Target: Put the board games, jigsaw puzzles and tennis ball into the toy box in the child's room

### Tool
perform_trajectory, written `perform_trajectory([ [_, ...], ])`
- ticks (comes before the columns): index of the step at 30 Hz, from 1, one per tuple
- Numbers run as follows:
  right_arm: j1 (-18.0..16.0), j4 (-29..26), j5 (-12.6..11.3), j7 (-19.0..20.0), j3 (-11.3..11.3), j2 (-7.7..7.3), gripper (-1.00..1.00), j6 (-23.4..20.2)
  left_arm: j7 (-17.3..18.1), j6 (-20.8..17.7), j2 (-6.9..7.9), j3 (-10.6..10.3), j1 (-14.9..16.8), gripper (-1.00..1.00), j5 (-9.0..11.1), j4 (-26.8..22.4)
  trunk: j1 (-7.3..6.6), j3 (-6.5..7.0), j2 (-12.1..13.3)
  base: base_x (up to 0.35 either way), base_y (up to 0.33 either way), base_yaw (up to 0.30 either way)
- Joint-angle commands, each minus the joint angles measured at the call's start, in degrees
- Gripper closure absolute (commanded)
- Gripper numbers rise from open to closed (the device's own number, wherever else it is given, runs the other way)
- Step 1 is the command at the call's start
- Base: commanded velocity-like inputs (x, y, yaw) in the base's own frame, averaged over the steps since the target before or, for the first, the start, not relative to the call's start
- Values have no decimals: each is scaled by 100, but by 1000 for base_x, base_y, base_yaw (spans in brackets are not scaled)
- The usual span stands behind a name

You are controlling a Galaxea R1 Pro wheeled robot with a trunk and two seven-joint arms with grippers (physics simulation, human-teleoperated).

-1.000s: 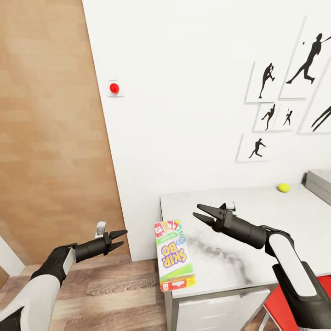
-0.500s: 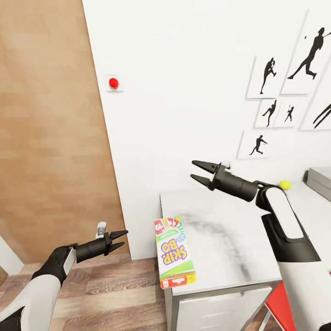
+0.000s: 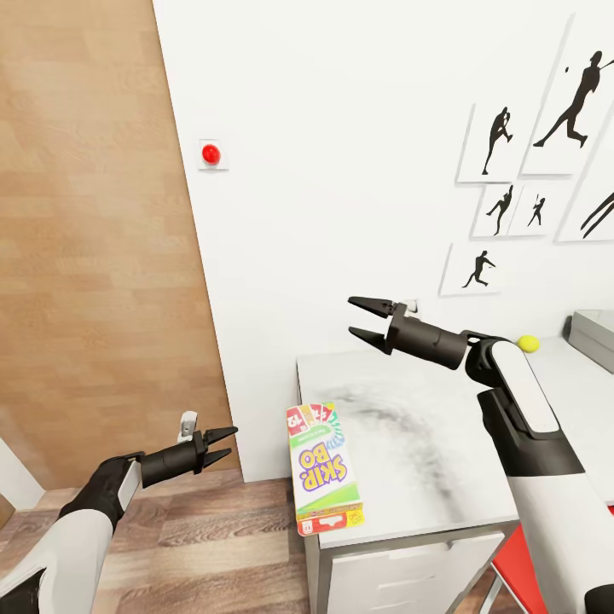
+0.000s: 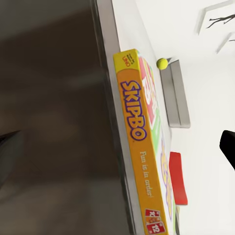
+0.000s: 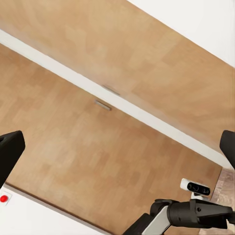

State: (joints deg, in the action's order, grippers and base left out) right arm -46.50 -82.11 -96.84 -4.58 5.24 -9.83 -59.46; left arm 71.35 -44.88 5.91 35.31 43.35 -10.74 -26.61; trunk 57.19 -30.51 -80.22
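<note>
Lying flat at the near left edge of the table (image 3: pixel 426 443), the board game (image 3: pixel 322 469) with its green-edged Skip-Bo cover overhangs the table's front corner a little. The right gripper (image 3: pixel 368 320) hangs above the table's far left part, well apart from the box, jaws spread and empty, pointing at the wooden door. The left gripper (image 3: pixel 220 446) sits beside the table over the wood floor (image 3: pixel 213 546), level with the box's long side and near it, fingers wide open, holding nothing. The tennis ball (image 3: pixel 528 343) rests far back on the table near the grey toy box (image 3: pixel 595 334). A red chair seat (image 3: pixel 520 571) shows below the table's front.
</note>
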Motion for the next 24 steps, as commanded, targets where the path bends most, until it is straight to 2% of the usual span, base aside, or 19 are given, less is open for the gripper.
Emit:
perform_trajectory([
  [1, -6, -2, -63, -63, 7, -3, -100, -4, 45, -55, -6, 43, 7, -100, -60, -2, 0, -6, -4, 0, 0, 0],
  [6, -8, -1, -85, -107, 11, 25, -100, -4, 44, -65, -7, 39, 7, -100, -60, 4, 0, -6, -4, 28, -11, 0],
  [12, -8, -6, -90, -127, 60, 130, -100, -4, 40, -63, -5, 43, 7, -100, -61, 143, 0, -6, -4, 176, -77, 0],
  [21, -9, -7, -90, -137, 168, 169, -100, 2, 42, -56, -6, 46, 7, -100, -60, 239, 0, -6, -4, 41, -29, 0],
  [24, -9, -7, -90, -158, 176, 174, -100, 2, 39, -56, -12, 46, 7, -100, -59, 248, 0, -6, -4, -1, -175, 0],
])
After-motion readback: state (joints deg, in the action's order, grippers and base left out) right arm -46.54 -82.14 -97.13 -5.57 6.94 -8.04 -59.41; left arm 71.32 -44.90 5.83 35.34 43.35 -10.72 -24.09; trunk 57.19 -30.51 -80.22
